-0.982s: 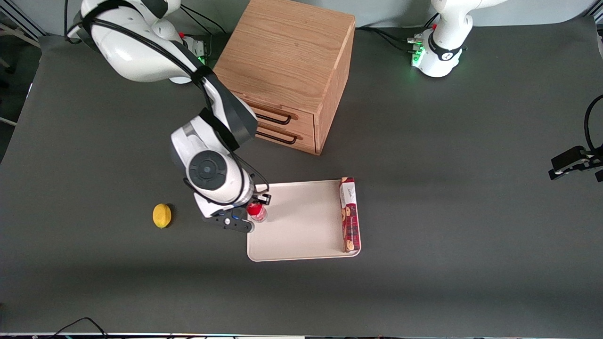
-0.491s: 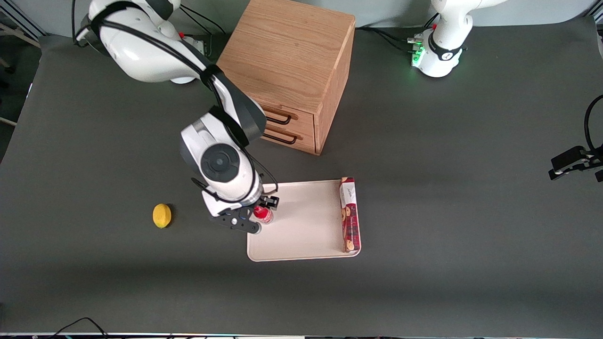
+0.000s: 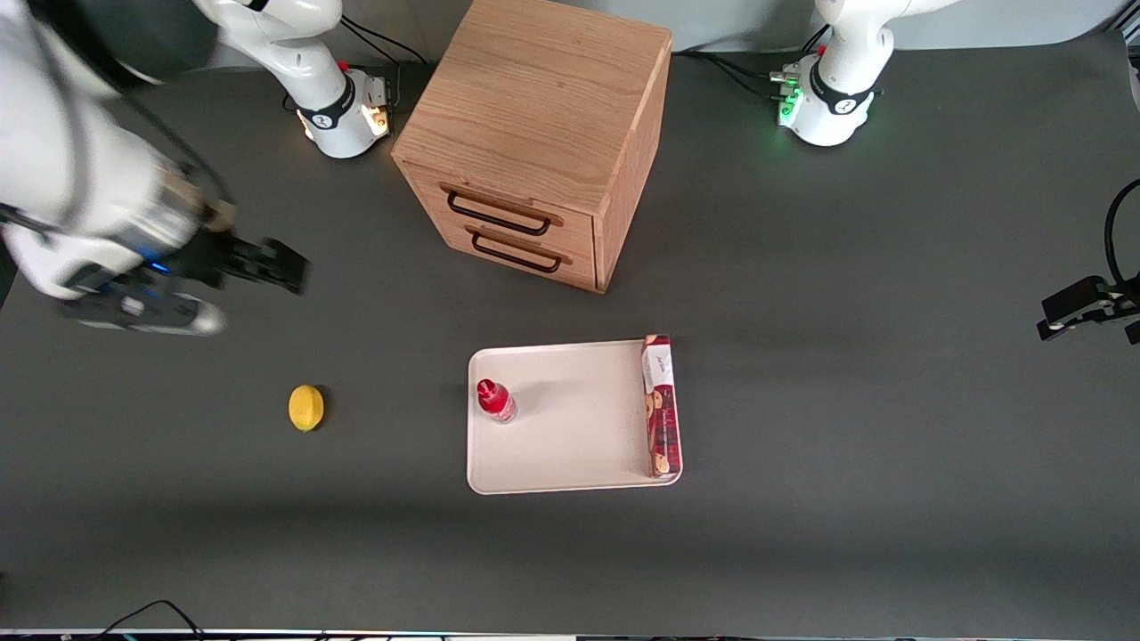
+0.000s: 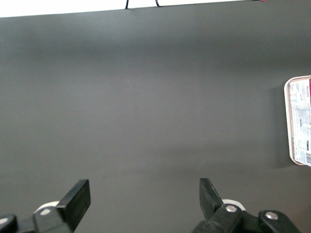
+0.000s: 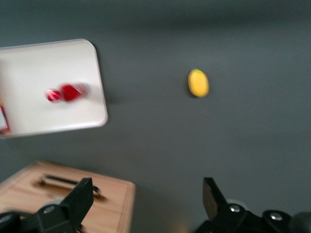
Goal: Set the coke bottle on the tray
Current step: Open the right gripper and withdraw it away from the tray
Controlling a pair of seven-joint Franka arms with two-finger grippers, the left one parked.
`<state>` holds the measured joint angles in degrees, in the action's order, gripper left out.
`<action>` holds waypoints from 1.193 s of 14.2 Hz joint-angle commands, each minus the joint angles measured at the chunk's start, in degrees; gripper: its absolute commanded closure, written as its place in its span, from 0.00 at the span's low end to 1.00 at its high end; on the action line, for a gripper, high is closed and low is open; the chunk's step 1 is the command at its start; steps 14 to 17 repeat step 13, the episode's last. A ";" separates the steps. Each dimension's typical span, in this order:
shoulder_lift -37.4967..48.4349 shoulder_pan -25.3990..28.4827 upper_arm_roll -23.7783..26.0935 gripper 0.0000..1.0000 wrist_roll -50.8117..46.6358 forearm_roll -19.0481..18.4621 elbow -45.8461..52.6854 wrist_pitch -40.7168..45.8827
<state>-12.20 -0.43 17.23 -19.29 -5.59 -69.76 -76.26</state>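
Note:
The coke bottle (image 3: 495, 400), small with a red cap and red label, stands upright on the cream-white tray (image 3: 579, 445), close to the tray edge toward the working arm's end. My right gripper (image 3: 285, 267) is open and empty. It hovers high above the table toward the working arm's end, well apart from the bottle and farther from the front camera than the lemon. In the right wrist view the bottle (image 5: 68, 92) and the tray (image 5: 43, 116) show above the left finger of the gripper (image 5: 147, 191).
A yellow lemon (image 3: 305, 408) lies on the mat beside the tray, toward the working arm's end; it also shows in the right wrist view (image 5: 198, 82). A long red biscuit box (image 3: 661, 405) lies along the tray's edge toward the parked arm. A wooden two-drawer cabinet (image 3: 543, 133) stands farther back.
My gripper has let go of the coke bottle, opened, and pulled up and away toward the working arm's end. The bottle stays standing on the tray.

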 commanded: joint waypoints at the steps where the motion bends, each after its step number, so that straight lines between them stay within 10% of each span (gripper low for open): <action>1: 17.16 -0.36 -9.54 0.00 10.46 4.78 -26.05 -9.30; 4: 31.50 -0.01 -17.14 0.00 18.06 5.94 -49.10 -23.82; 17: 21.18 0.87 -16.70 0.00 12.52 5.85 -29.58 -11.21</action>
